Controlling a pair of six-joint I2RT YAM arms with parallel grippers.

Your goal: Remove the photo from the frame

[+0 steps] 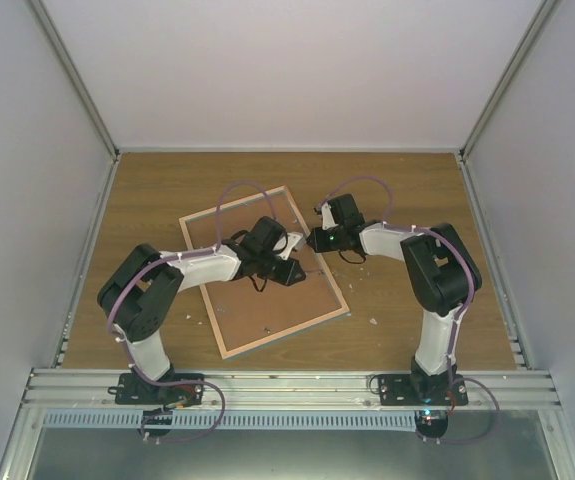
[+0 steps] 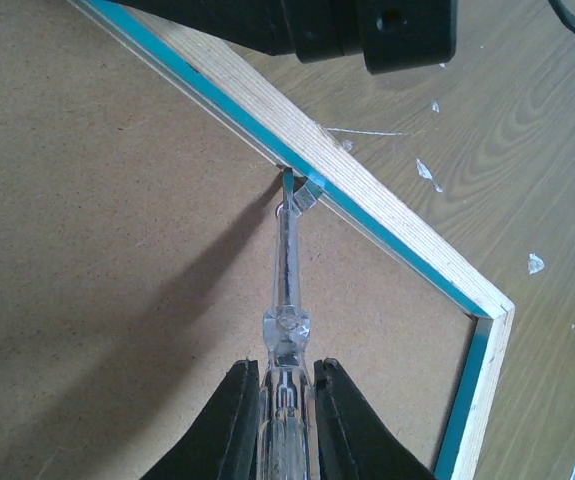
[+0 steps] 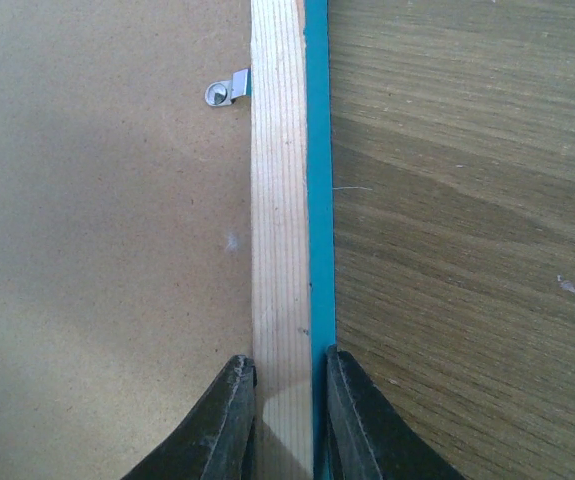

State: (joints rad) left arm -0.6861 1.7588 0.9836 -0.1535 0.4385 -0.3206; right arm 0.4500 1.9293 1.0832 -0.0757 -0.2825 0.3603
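The frame point(image 1: 285, 335) lies face down on the wooden table, showing its pale wood rim and brown fibreboard back point(image 1: 267, 305). The photo is hidden under the back. My left gripper point(image 1: 289, 268) is shut on a clear-handled screwdriver point(image 2: 285, 290). The tool's tip sits at a small metal tab point(image 2: 307, 192) on the inner edge of the rim point(image 2: 387, 215). My right gripper point(image 1: 314, 240) is shut on the frame's right rim point(image 3: 279, 200), one finger on the fibreboard side and one on the turquoise outer edge. Another metal tab point(image 3: 225, 92) shows further along.
Small white flakes point(image 2: 423, 170) lie on the table beside the frame, with more near its lower right corner point(image 1: 374, 321). Grey enclosure walls stand on three sides. An aluminium rail point(image 1: 287, 385) runs along the near edge.
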